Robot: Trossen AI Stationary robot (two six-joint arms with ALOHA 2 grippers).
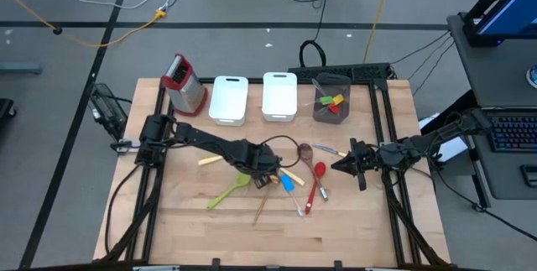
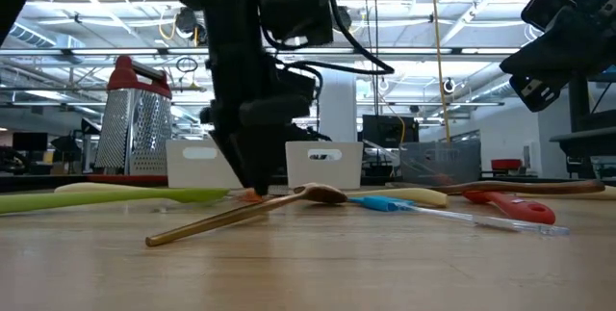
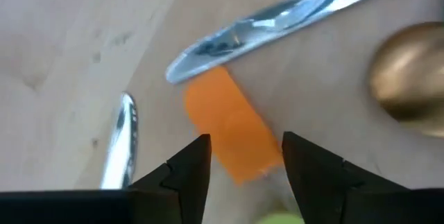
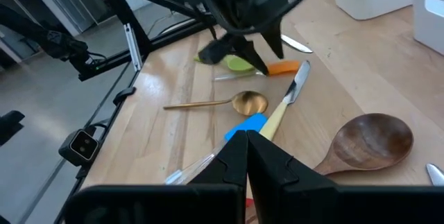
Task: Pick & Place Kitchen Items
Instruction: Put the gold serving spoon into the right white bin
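1. High view: most utensils [image 1: 285, 179] lie loose mid-tabletop [image 1: 352, 221]; only a few coloured pieces sit in the grey cup [image 1: 331, 103]. Task early.
2. Left wrist view: left gripper [image 3: 243, 165], spread, straddles the orange spatula [image 3: 232, 130], not yet pinching.
3. Right wrist view: right gripper [image 4: 247, 148] pressed together, empty, waits.
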